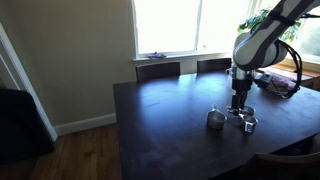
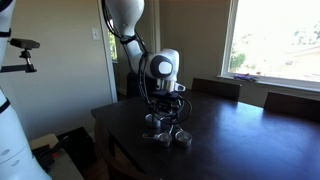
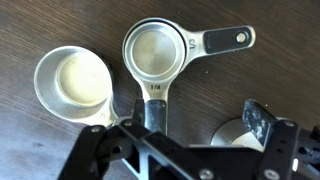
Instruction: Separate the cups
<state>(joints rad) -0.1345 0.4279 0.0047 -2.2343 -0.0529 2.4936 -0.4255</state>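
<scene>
Several shiny silver measuring cups lie on the dark wooden table [image 1: 160, 110]. In the wrist view two cups sit nested [image 3: 155, 50], one handle pointing right [image 3: 220, 40] and one marked 1/4 pointing down [image 3: 155, 100]. A single cup [image 3: 70, 80] lies to their left. Another cup [image 3: 232, 135] is partly hidden under my right finger. My gripper [image 3: 197, 116] is open, low over the table, with the 1/4 handle just inside its left finger. The cups show in both exterior views [image 1: 215, 120] [image 2: 182, 138], below the gripper [image 1: 240, 104] [image 2: 166, 108].
Chair backs [image 1: 158, 70] stand along the table's far side under a bright window [image 1: 170, 25]. Clutter [image 1: 280, 82] sits on the table behind the arm. A bracket-mounted camera [image 2: 22, 50] shows in the left foreground of the second exterior view.
</scene>
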